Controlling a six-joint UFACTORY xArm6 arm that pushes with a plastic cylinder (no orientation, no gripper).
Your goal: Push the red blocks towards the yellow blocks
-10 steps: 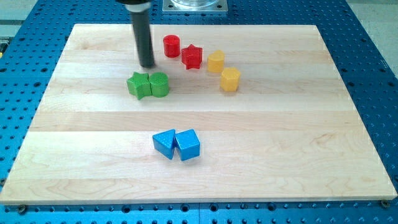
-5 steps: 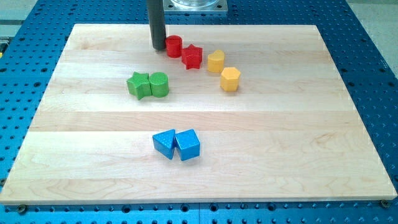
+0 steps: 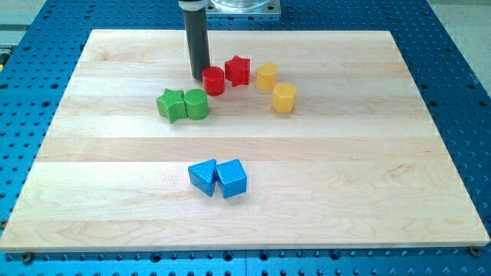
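Note:
My tip (image 3: 200, 77) stands on the board just to the left of the red cylinder (image 3: 213, 80), touching or nearly touching it. The red star (image 3: 238, 70) sits up and to the right of the cylinder, close to it. One yellow block (image 3: 266, 76), rounded in shape, lies right beside the red star on its right. The yellow hexagon (image 3: 284, 98) lies below and to the right of that.
A green star (image 3: 171, 104) and a green cylinder (image 3: 196, 104) sit together just below my tip. Two blue blocks (image 3: 203, 177) (image 3: 232, 179) lie side by side near the board's lower middle. The wooden board (image 3: 368, 153) rests on a blue perforated table.
My tip moved level from beside the green blocks to behind the red cylinder. The red cylinder slid down and now sits below-left of the red star, which shifted slightly.

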